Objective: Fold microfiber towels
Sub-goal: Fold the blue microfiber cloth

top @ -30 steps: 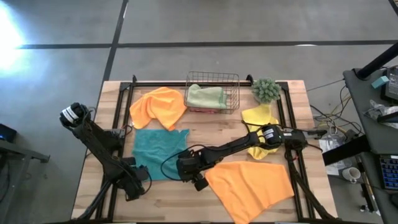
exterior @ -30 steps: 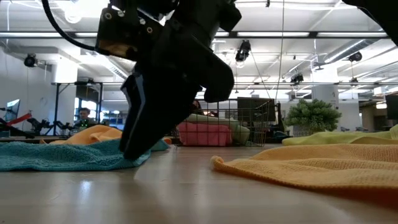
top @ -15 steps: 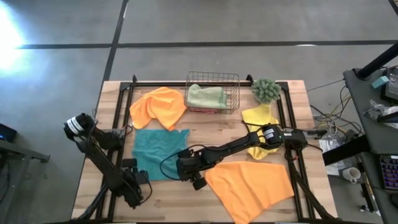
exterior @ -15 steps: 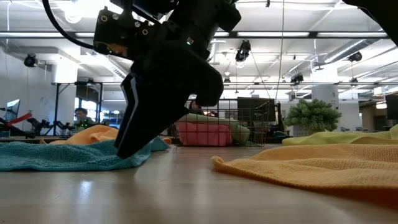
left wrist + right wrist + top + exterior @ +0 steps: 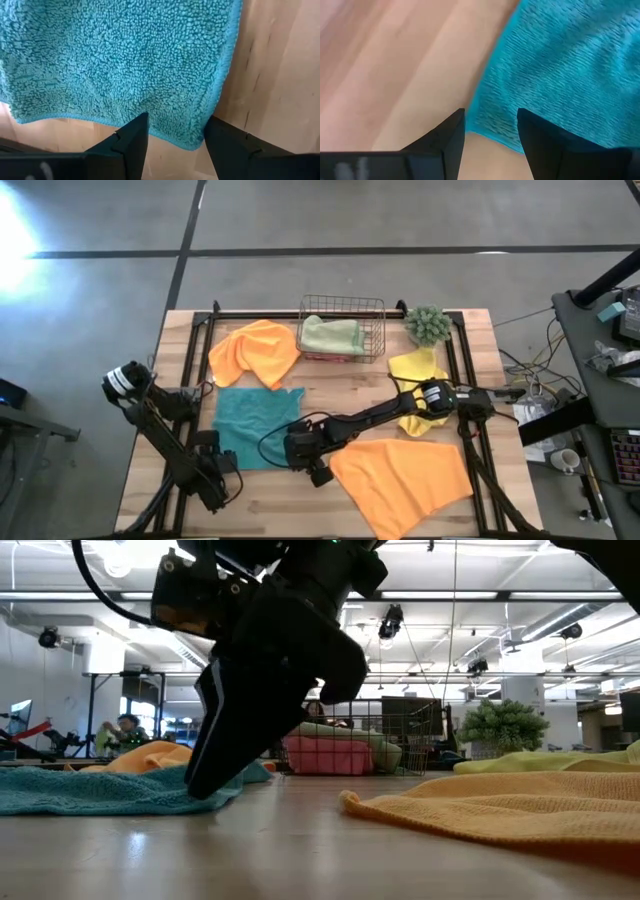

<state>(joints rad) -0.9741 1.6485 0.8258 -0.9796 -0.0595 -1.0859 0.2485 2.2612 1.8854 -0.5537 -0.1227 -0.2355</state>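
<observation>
Teal towel (image 5: 256, 423) lies spread flat on the left half of the table, nearer the front, and both arms are lining up on its near edge. The left gripper (image 5: 222, 470) sits at the towel's near-left corner, the right gripper (image 5: 300, 452) at its near-right corner, so the near hem runs left to right between them. Both pairs of fingers stand open, with nothing held yet.

In the left wrist view the hem corner pokes right into the gap between the fingers (image 5: 131, 141), so that pinch looks ready to me. The right wrist view shows the hem just ahead of the fingers (image 5: 449, 137), with bare wood to one side; that arm seems about equally close. My guess is a two-corner pinch, then a lift toward the far edge.

The low view adds what the overhead cannot: the right gripper's fingertips are down at table level against the towel's edge. The overhead alone gives the layout: one orange towel (image 5: 255, 350) at far left, a second orange towel (image 5: 405, 475) at near right, the yellow towel (image 5: 418, 372) under the right arm, and the sage green towel (image 5: 330, 335) in the copper wire basket (image 5: 343, 304).
</observation>
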